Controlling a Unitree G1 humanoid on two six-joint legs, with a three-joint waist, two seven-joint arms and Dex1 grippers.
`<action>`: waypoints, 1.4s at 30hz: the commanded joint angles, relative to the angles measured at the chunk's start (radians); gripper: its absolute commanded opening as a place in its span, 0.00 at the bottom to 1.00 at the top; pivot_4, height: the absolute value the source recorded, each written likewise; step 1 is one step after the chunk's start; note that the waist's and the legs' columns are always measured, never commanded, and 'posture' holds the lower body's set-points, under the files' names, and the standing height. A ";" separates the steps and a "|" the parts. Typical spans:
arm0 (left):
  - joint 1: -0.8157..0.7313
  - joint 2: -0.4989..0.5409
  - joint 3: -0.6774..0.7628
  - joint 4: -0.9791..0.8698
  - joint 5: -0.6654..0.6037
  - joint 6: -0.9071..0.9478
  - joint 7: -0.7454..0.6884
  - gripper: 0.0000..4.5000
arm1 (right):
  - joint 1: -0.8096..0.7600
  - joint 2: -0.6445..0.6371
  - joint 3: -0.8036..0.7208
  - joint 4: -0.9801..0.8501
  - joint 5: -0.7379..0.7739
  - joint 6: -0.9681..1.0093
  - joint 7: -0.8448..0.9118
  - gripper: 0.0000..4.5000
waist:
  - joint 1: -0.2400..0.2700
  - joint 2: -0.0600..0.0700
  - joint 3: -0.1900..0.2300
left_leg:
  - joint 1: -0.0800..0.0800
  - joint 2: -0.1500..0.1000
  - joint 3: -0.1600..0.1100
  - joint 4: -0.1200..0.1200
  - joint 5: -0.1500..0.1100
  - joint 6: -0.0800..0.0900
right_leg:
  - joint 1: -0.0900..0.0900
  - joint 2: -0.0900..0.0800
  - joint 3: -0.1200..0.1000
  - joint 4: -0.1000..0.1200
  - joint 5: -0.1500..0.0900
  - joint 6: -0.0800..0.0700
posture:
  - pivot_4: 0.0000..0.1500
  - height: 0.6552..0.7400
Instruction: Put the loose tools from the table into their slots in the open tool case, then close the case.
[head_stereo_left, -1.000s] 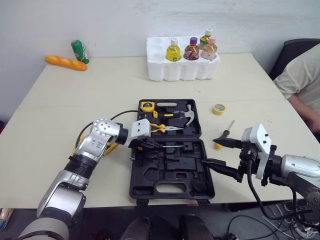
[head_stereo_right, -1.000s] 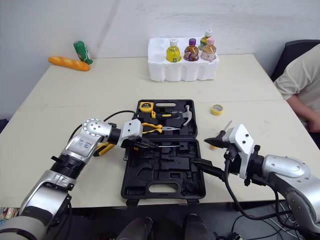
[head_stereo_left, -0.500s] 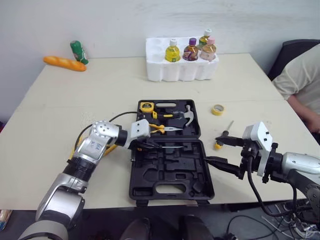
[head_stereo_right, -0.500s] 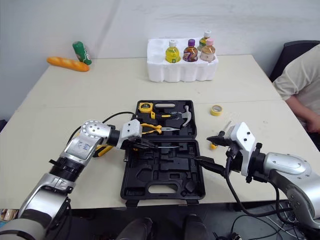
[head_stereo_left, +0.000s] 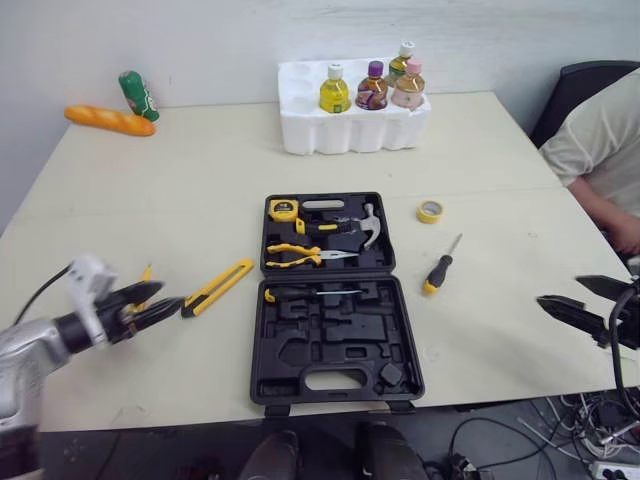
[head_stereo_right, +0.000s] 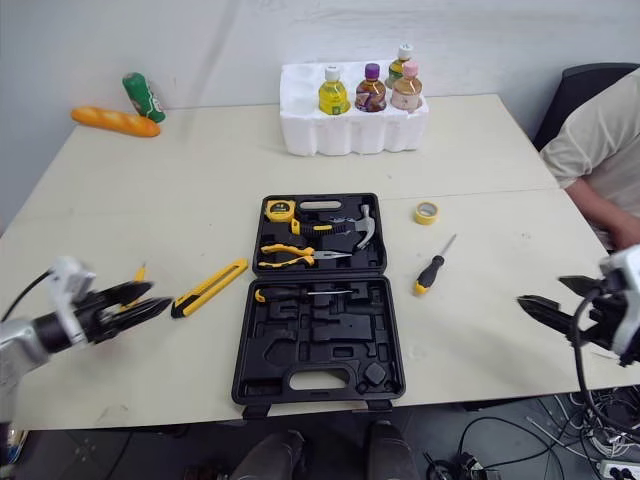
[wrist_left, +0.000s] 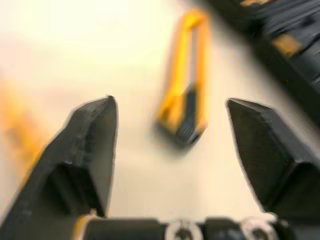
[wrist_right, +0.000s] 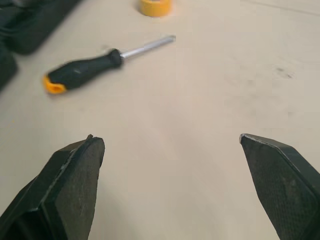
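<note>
Tool case (head_stereo_left: 335, 330) lies open, a yellow utility knife (head_stereo_left: 217, 288) loose just left of it, a screwdriver (head_stereo_left: 440, 265) just right. Well left of the case, the left gripper (head_stereo_left: 168, 297) gapes wide and empty; well right, the right gripper (head_stereo_left: 559, 290) likewise. A yellow sliver (head_stereo_right: 138, 272) left of the knife may be another tool.

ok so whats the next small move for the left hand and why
Probably ease the left hand forward over the yellow utility knife and shut on it. The hand is open and points at the knife, which lies loose on the table just ahead of its fingertips, left of the open tool case.
</note>
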 joint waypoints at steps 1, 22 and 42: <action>0.035 0.078 0.173 0.149 0.022 -0.096 0.038 0.97 | -0.023 -0.033 -0.051 0.140 -0.069 -0.082 -0.009 1.00 | 0.002 0.000 0.000 | 0.000 0.000 -0.001 0.000 0.000 0.000 | 0.000 0.000 -0.001 0.000 0.000 0.000 | 1.00 0.97; -0.156 0.148 -0.189 -0.411 -0.288 0.138 -0.083 0.97 | -0.281 0.441 0.123 -0.594 0.208 0.469 -0.632 1.00 | -0.005 0.006 0.002 | -0.001 0.002 0.000 -0.011 0.006 -0.011 | -0.004 0.001 0.001 -0.004 0.001 -0.001 | 1.00 0.97; -0.723 -0.220 -0.724 -0.474 -0.270 0.127 -0.015 0.97 | -0.461 0.815 0.419 -0.498 -0.040 0.555 -1.022 1.00 | -0.030 0.005 0.002 | -0.005 0.001 0.006 -0.011 0.014 -0.015 | -0.017 0.004 0.006 0.011 0.001 -0.003 | 1.00 0.97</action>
